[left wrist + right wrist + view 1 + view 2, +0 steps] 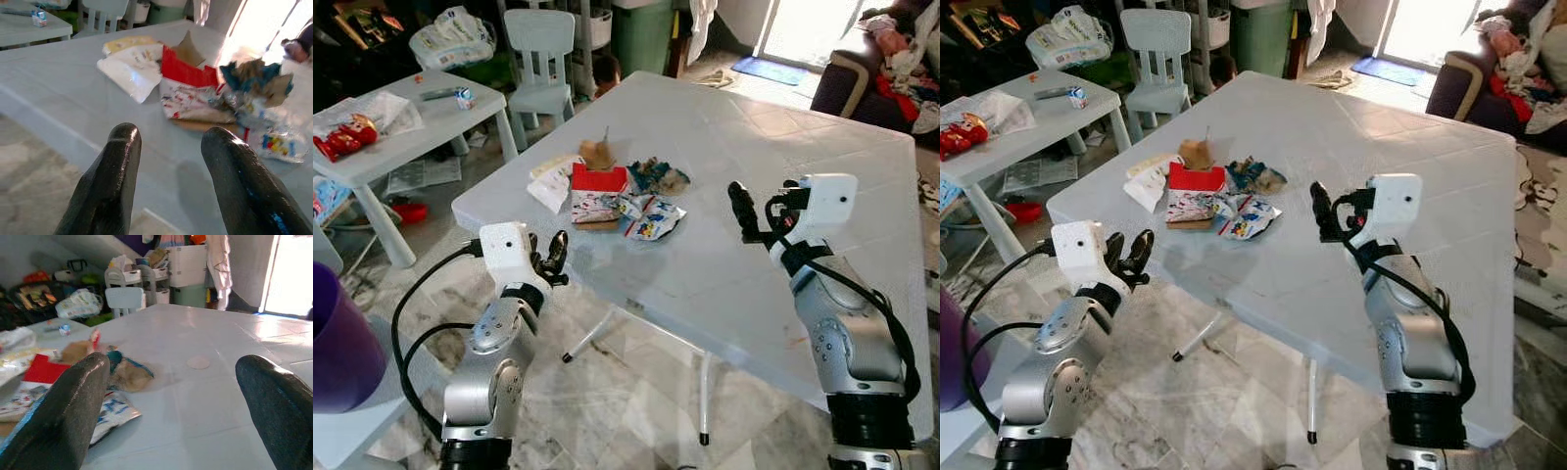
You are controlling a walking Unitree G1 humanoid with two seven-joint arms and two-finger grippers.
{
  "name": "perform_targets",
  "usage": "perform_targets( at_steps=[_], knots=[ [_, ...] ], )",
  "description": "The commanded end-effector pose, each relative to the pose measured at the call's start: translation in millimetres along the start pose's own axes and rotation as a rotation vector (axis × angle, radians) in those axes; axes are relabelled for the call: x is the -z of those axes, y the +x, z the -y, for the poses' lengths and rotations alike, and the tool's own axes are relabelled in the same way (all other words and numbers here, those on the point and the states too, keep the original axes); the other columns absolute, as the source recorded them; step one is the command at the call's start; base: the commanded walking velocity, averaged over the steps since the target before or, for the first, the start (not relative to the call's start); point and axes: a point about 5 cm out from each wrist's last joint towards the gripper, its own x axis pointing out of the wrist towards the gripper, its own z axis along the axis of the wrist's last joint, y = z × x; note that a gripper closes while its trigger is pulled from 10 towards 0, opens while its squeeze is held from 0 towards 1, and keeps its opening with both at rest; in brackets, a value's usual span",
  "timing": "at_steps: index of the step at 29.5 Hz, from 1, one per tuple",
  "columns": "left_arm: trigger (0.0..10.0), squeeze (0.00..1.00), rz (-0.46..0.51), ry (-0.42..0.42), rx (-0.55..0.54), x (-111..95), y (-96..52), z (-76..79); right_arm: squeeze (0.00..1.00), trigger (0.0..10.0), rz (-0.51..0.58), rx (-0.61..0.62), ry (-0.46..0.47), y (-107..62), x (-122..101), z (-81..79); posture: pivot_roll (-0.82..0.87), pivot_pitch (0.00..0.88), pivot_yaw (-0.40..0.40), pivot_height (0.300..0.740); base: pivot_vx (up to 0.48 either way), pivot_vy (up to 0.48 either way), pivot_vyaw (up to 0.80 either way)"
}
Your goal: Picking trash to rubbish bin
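Fingers (117, 166) before crumpled trash pile (612, 192)

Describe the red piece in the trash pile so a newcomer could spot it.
On the big pale table, a litter pile lies near the left edge. The red carton stands at its middle, the only solid red piece among white and printed wrappers.

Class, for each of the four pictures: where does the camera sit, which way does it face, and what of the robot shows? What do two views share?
Left eye: head, looking down at the grey table; both arms show.
Right eye: the same.
Left wrist: along the open left claw toward the trash pile.
Right wrist: along the open right claw across the table.
Shared: both wrist views show the red carton.
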Motion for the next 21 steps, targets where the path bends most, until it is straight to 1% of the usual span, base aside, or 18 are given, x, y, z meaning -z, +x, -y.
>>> perform_targets(
  at_steps=[1, 4, 8, 11, 13, 16, 20, 21],
  knots=[
    [10.0, 0.0, 0.018, 0.016, -0.007, -9.1, -3.6, -6.7, 0.0, 10.0, -0.006, 0.006, 0.031, 2.5, 4.5, -4.7, 0.12, 0.075, -0.018, 0.74, 0.0, 0.0, 0.0],
    [10.0, 0.0, 0.009, 0.024, -0.01, -10.4, -4.3, -10.3, 0.0, 10.0, -0.015, 0.002, 0.051, 2.4, 9.1, -8.9, 0.13, 0.07, -0.004, 0.74, 0.0, 0.0, 0.0],
    [10.0, 0.0, 0.021, 0.028, -0.011, -13.3, -5.1, -11.7, 0.0, 10.0, -0.018, -0.004, 0.055, 3.0, 11.2, -11.8, 0.13, 0.067, -0.004, 0.74, 0.0, 0.0, 0.0],
    [10.0, 0.0, 0.022, 0.018, -0.012, -13.7, -4.7, -11.5, 0.0, 10.0, -0.012, 0.007, 0.042, 3.9, 11.0, -10.5, 0.12, 0.067, -0.009, 0.74, 0.0, 0.0, 0.0],
    [10.0, 0.0, 0.023, 0.007, -0.008, -13.7, -3.7, -9.9, 0.0, 10.0, -0.012, 0.006, 0.064, 4.6, 11.4, -8.6, 0.12, 0.067, -0.009, 0.74, 0.0, 0.0, 0.0],
    [10.0, 0.0, 0.021, 0.004, -0.009, -12.5, -3.5, -9.0, 0.0, 10.0, -0.013, 0.009, 0.062, 4.2, 11.0, -6.5, 0.11, 0.067, -0.022, 0.74, 0.0, 0.0, 0.0],
    [10.0, 0.0, 0.016, 0.0, -0.009, -10.3, -3.6, -7.9, 0.0, 10.0, -0.04, 0.031, 0.05, 4.3, 12.8, -3.8, 0.11, 0.072, -0.035, 0.74, 0.0, 0.0, 0.0],
    [10.0, 0.0, 0.015, 0.002, -0.017, -10.2, -3.2, -9.3, 0.0, 10.0, -0.054, 0.027, 0.027, 5.0, 14.2, -5.5, 0.11, 0.076, -0.041, 0.74, 0.0, 0.0, 0.0]
  ],
)
